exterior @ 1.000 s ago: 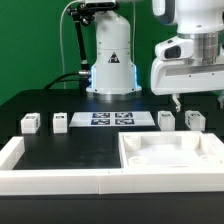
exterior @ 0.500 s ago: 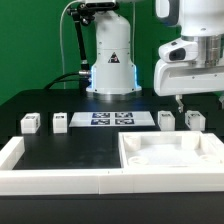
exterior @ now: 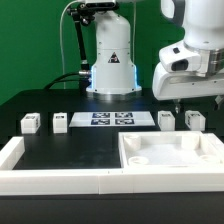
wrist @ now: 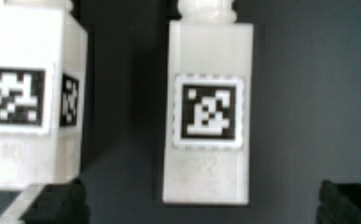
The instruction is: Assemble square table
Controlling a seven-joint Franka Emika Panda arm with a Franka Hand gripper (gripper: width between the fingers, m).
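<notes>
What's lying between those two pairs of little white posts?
The marker board lies flat between the inner leg post on the exterior view's left and the inner leg post on the exterior view's right. Exterior view shows it.

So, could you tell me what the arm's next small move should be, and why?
Probably lower straight down: the open jaws hang above a white leg, which sits centred between them, with a second leg off to one side.
</notes>
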